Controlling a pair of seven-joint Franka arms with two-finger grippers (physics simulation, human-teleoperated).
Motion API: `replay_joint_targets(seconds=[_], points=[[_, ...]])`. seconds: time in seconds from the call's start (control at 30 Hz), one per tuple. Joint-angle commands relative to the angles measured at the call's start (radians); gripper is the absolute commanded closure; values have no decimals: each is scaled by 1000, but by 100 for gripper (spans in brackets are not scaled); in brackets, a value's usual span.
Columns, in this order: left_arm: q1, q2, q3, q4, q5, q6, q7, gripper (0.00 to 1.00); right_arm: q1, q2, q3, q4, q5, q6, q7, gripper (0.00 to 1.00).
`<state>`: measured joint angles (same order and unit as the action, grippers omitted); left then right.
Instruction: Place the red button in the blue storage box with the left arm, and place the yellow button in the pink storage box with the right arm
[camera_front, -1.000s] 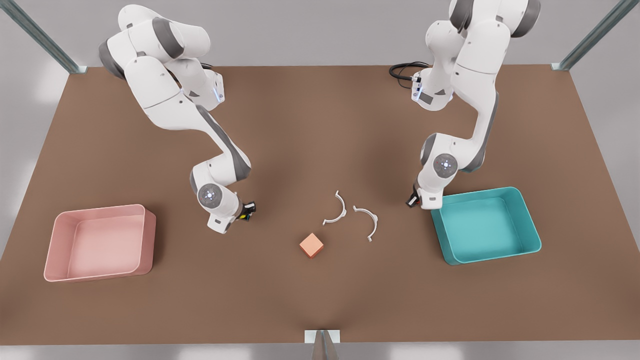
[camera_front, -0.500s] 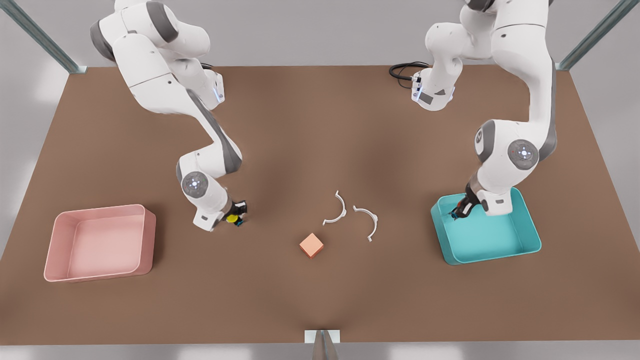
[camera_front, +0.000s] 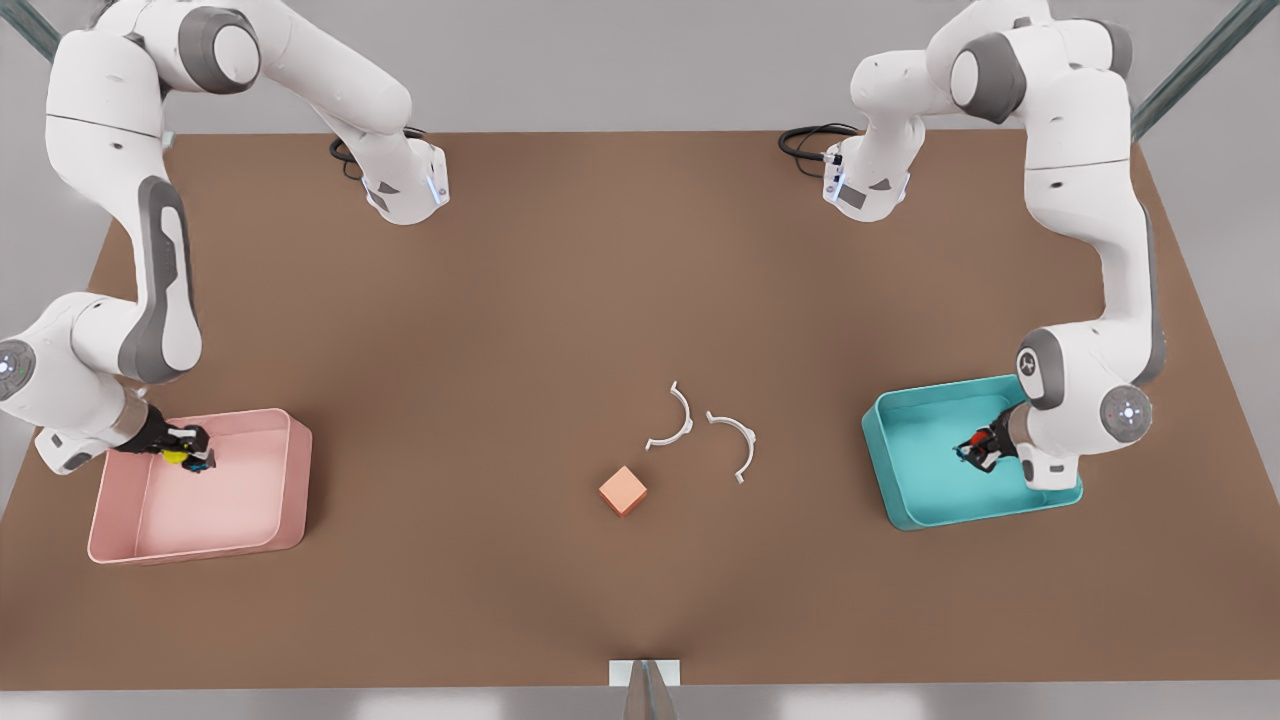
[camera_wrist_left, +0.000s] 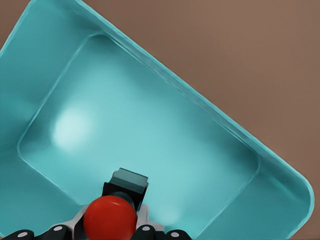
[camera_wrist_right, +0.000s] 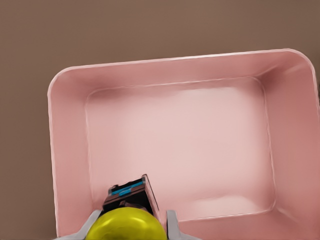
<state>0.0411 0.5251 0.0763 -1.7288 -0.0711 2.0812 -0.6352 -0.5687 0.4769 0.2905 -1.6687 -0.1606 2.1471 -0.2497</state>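
On the front view's right, my left gripper (camera_front: 978, 449) is shut on the red button (camera_front: 982, 447) and hangs over the blue storage box (camera_front: 905, 500). The left wrist view has the red button (camera_wrist_left: 110, 218) between the fingers above the blue storage box (camera_wrist_left: 210, 105). On the front view's left, my right gripper (camera_front: 185, 452) is shut on the yellow button (camera_front: 176, 456) over the far-left part of the pink storage box (camera_front: 290, 480). From the right wrist, the yellow button (camera_wrist_right: 127, 225) sits above the pink storage box (camera_wrist_right: 67, 150).
A peach-orange cube (camera_front: 623, 490) lies near the table's middle, with two white curved pieces (camera_front: 678, 420) (camera_front: 737, 440) just behind it. Black cables (camera_front: 805, 140) lie by an arm base at the back.
The right gripper carried the yellow button from the table's middle-left to above the pink box. The left gripper moved with the red button further over the blue box.
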Motion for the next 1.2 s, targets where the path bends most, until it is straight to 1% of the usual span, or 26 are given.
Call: replay_joint_targets(seconds=[0.0,0.07,0.1,0.13,0.17,0.23,0.27,0.3,0.33,0.37,0.4,0.43,0.47,0.5,0.53,0.57,0.6,0.63,0.67,0.7,0.73,0.8,0.83,0.93,1.03,1.17], points=[[-4,33,0,0,-9,89,290,50,-5,52,-11,38,-28,-33,-353,45],[-6,64,-1,0,-9,123,290,50,-5,143,-11,129,-28,-33,-368,41],[-6,75,-1,0,-9,146,290,50,-5,149,-11,133,-27,-32,-367,22],[-7,78,-1,0,-9,146,290,50,-2,149,-10,135,-27,-32,-355,0],[-18,78,-1,-1,-9,146,287,49,6,147,-8,144,-25,-33,-352,0],[-20,78,-1,-1,-9,146,284,17,33,138,3,181,-27,-35,-346,0],[-20,78,-1,-1,-9,146,284,13,72,105,12,214,-27,-52,-304,0],[-20,78,-1,-1,-9,146,284,10,86,46,44,216,-25,-75,-240,0],[-21,78,-1,-1,-9,146,284,8,86,-24,145,225,-27,-122,-108,0],[-20,78,-1,-1,-9,146,284,8,84,-53,200,230,-25,-156,-36,0],[-21,78,-1,-1,-9,146,284,8,127,-122,213,224,-22,-164,19,0],[-20,78,-1,-1,-9,146,284,8,335,-240,28,211,-20,-263,122,0],[-20,78,-1,-1,-7,145,287,7,495,-282,-117,211,9,-302,190,0],[-20,76,-1,0,-6,143,296,0,510,-348,-132,170,32,-316,276,0],[-20,69,-1,0,-3,142,296,0,552,-437,-142,76,30,-362,346,0],[-20,38,-1,2,-1,137,331,0,676,-442,-265,73,30,-432,357,0],[-15,-6,2,2,-1,109,420,0,701,-435,-290,75,33,-441,325,0],[3,-57,13,2,-1,33,523,0,704,-413,-292,73,36,-431,316,0],[8,-83,13,2,-3,10,560,0,695,-415,-294,73,106,-437,317,0],[2,-148,10,2,-4,-7,575,0,685,-408,-294,75,131,-437,322,0],[2,-200,8,32,-6,-96,575,0,681,-406,-294,90,104,-438,320,0],[-1,-214,-4,227,0,-373,577,0,676,-406,-297,106,104,-440,325,0],[-1,-215,-4,307,0,-467,582,0,676,-405,-297,107,104,-441,326,0],[-1,-301,-6,322,2,-533,624,0,676,-405,-297,107,104,-441,326,0],[-26,-303,-12,356,0,-572,632,0,675,-403,-298,107,108,-443,328,0],[-36,-309,-26,431,-1,-725,690,0,668,-403,-300,107,111,-451,326,0]])
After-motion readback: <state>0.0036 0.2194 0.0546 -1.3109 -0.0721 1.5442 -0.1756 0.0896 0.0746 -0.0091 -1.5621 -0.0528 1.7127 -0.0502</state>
